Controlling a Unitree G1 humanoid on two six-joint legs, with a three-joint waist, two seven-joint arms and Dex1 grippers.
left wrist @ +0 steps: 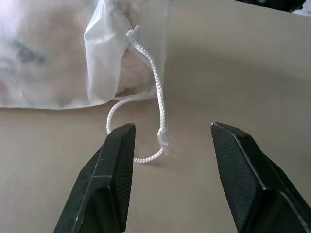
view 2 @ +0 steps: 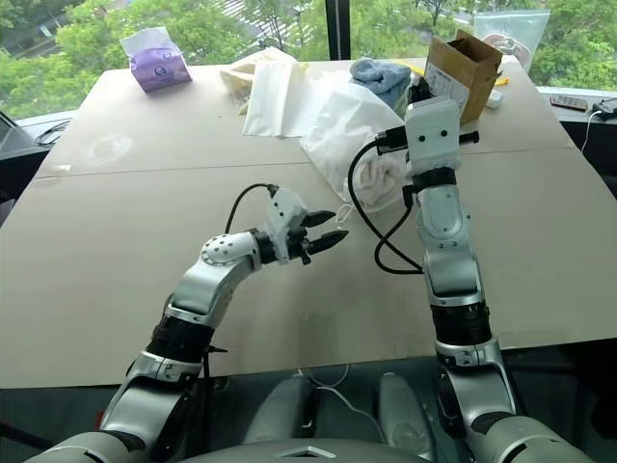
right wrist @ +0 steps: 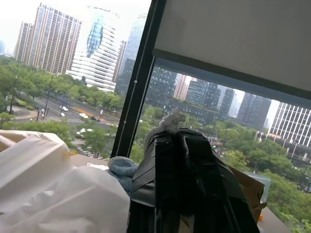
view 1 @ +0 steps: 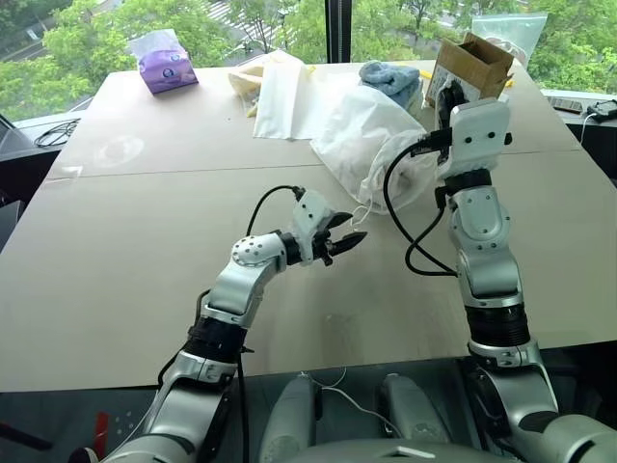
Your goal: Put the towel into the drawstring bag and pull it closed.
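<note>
The drawstring bag (view 1: 362, 135) lies on the table (view 1: 145, 251) right of centre, a thin white sack. The off-white fluffy towel (view 2: 379, 178) sits inside it and shows at the mouth. One thin white cord (left wrist: 159, 99) trails from the mouth onto the table. My left gripper (view 1: 347, 239) hovers low just before that mouth, open. The cord's knotted loop lies between its fingers (left wrist: 109, 170), untouched. My right gripper (right wrist: 170, 133) is raised beside the bag, pointing up. It is shut, and a small pale frayed tuft, seemingly a cord end, pokes from its tips.
At the far edge stand a purple tissue pack (view 1: 166, 66), a flat glossy white bag (view 1: 284, 101), light blue towels (view 1: 390, 79) and an open cardboard box (view 1: 472, 63). A black cable (view 1: 410, 227) loops off my right wrist over the table.
</note>
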